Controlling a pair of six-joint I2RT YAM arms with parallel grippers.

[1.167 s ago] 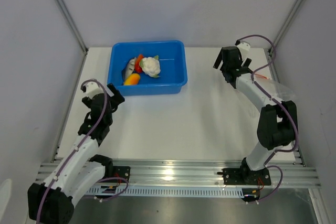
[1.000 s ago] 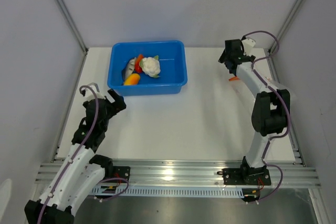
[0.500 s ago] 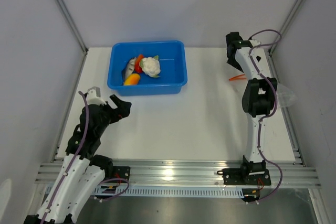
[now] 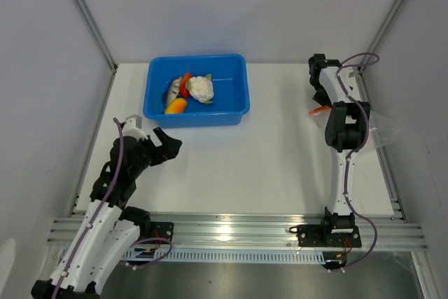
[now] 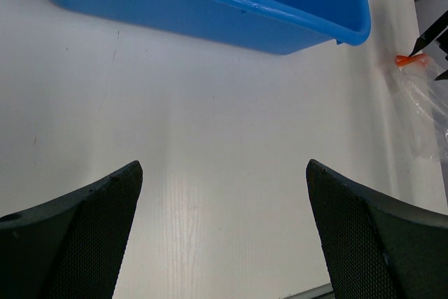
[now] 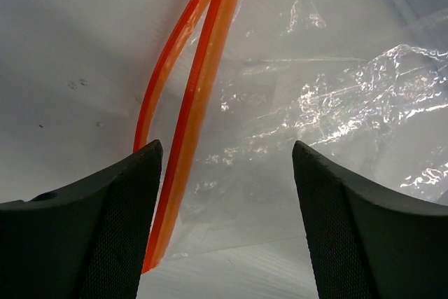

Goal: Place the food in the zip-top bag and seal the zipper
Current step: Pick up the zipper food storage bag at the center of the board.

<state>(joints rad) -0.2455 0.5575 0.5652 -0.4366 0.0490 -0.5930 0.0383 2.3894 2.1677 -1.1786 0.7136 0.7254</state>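
**Q:** So where's everything sitting? Mostly wondering about edges and elbow room.

**A:** Okay, the blue tub (image 4: pixel 196 118) is at the far side of the table (image 4: pixel 266 166), left of centre. All the food's in it: cauliflower (image 4: pixel 201 87), red pepper (image 4: pixel 185 85), carrot (image 4: pixel 176 105) and grey fish (image 4: pixel 171 91), bunched toward its left half. The clear bag (image 4: pixel 381 129) lies way over by the table's right edge, with its orange zipper (image 4: pixel 318 110) end pointing in toward the middle. Big bare stretch of tabletop between tub and bag.

**Q:** And the grippers?

**A:** Left gripper (image 4: pixel 166 146) sits high near the tub's near-left corner, not touching it, fingers spread wide with nothing between them. Its wrist camera shows the tub's near wall across the top and bare table below. Right gripper (image 4: pixel 319 94) is reaching to the far right, right over the zipper end. In its wrist view the fingers (image 6: pixel 105 229) are apart, straddling the bag's mouth. The zipper's two orange strips run just beside the finger on the left of that view, and crinkly plastic fills the gap. Can't tell if either finger actually touches the bag.
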